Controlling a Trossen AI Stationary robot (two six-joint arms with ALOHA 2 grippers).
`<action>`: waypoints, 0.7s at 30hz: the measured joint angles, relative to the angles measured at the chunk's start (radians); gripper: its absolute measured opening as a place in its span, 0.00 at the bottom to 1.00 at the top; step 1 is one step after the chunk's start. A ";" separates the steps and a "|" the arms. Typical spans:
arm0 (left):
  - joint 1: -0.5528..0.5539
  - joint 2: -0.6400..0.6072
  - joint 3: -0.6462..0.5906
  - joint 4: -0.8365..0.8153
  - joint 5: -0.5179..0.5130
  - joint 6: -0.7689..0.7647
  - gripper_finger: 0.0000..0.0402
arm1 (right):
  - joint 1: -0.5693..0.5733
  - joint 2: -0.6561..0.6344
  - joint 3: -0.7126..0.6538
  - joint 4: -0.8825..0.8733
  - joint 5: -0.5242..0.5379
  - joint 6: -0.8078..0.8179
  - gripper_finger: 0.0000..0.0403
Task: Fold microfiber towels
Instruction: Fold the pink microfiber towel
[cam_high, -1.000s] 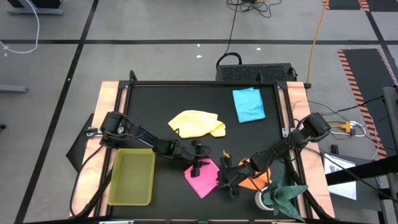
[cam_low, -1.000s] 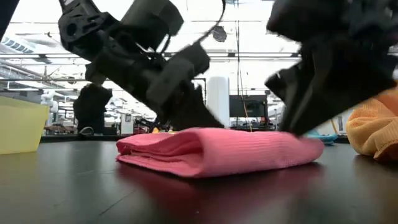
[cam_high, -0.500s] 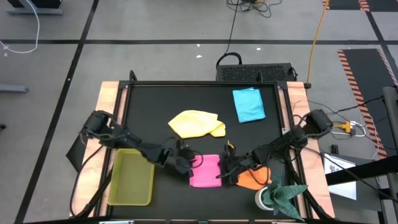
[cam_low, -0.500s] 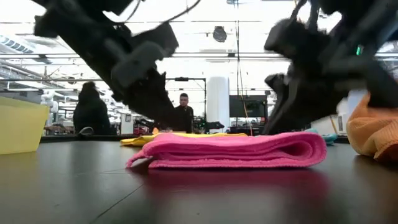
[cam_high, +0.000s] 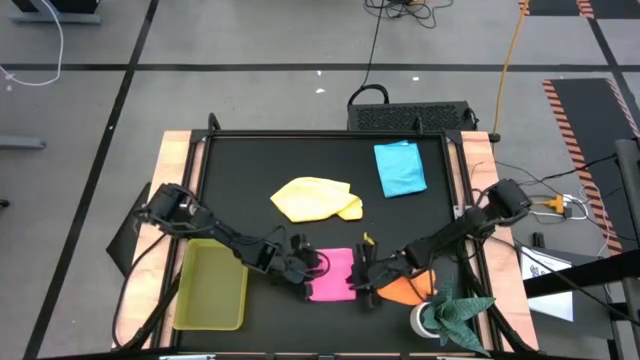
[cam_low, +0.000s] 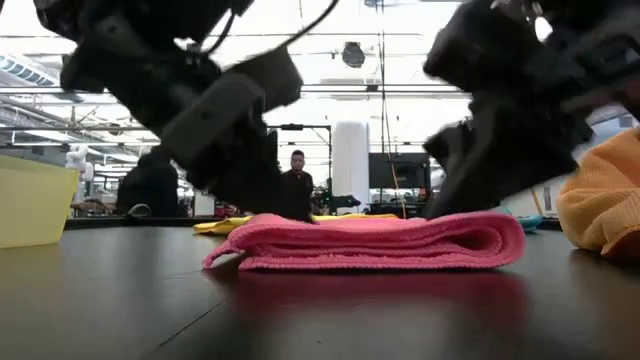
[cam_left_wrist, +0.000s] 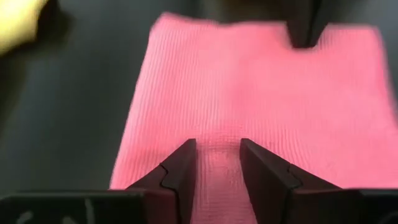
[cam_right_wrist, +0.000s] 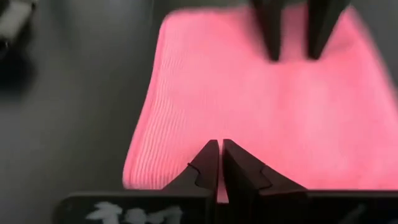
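The pink towel (cam_high: 331, 275) lies folded flat on the black tabletop (cam_high: 240, 170), at about 6 o'clock from the tabletop's middle, near the front edge. In the low view it shows as a stack of layers (cam_low: 370, 242) with the rounded fold on its right end.

The left hand (cam_high: 305, 268) sits at the towel's 9 o'clock edge. Its wrist view shows the 2 fingers (cam_left_wrist: 180, 171) parted by a narrow gap, resting on the pink cloth (cam_left_wrist: 249, 99) with a small ridge of fabric between them; whether they pinch it I cannot tell.

The right hand (cam_high: 368, 280) sits at the towel's 3 o'clock edge. Its fingertips (cam_right_wrist: 210, 163) are pressed together with nothing visibly between them, lying over the edge of the pink cloth (cam_right_wrist: 249, 93).

The orange towel (cam_high: 404, 291) is bunched just beside the right hand, at 3 o'clock from the pink one. The yellow towel (cam_high: 315, 198) lies crumpled at 12 o'clock from the pink towel, near the tabletop's middle. The light blue towel (cam_high: 400, 168) lies flat toward 1 o'clock, well apart from the others.

A yellow-green tray (cam_high: 211, 286) rests at 9 o'clock from the pink towel, and a green-leaved plant in a white pot sits at the front right corner.
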 joint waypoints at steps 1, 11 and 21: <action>0.002 0.003 0.000 -0.016 0.008 -0.009 0.31 | 0.003 0.012 0.000 -0.002 -0.019 -0.004 0.04; -0.013 -0.050 0.000 0.022 0.068 -0.016 0.31 | 0.057 -0.021 0.002 0.010 -0.021 -0.085 0.04; 0.065 -0.037 -0.001 -0.054 0.047 -0.006 0.31 | -0.022 -0.003 0.000 -0.009 0.108 0.028 0.04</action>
